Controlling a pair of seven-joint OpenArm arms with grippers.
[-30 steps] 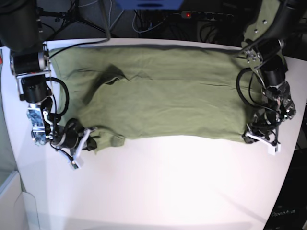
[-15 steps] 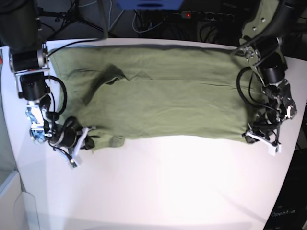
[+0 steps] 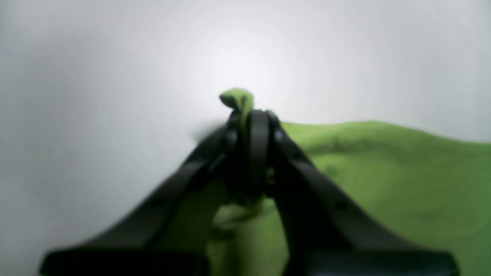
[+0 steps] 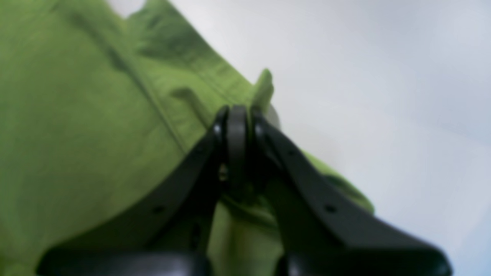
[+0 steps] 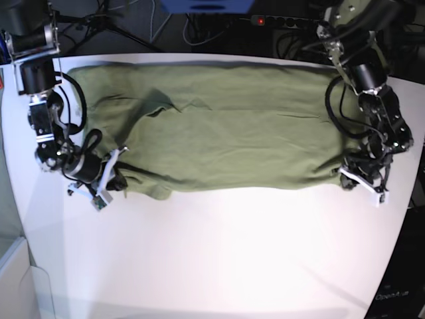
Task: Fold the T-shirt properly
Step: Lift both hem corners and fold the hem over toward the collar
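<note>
The sage-green T-shirt (image 5: 219,126) lies spread widthwise over the far half of the white table (image 5: 226,252). At the shirt's near corner on the base view's right, my left gripper (image 5: 346,178) is shut on the fabric. In the left wrist view the left gripper (image 3: 249,120) pinches the T-shirt (image 3: 383,172), and a green tuft pokes out past the tips. On the base view's left, my right gripper (image 5: 114,178) is shut on the shirt's other near corner. Seen from the right wrist, the right gripper (image 4: 237,117) clamps a hem fold of the T-shirt (image 4: 84,134).
Beyond the table's far edge run dark cables and a power strip (image 5: 285,21) with a red light. A tripod leg (image 5: 126,32) stands at the far left. The table's curved right edge (image 5: 410,199) passes close beside my left arm.
Both arms have lifted a little, taking the shirt's near corners along. The left gripper has closed slightly tighter on the fabric.
</note>
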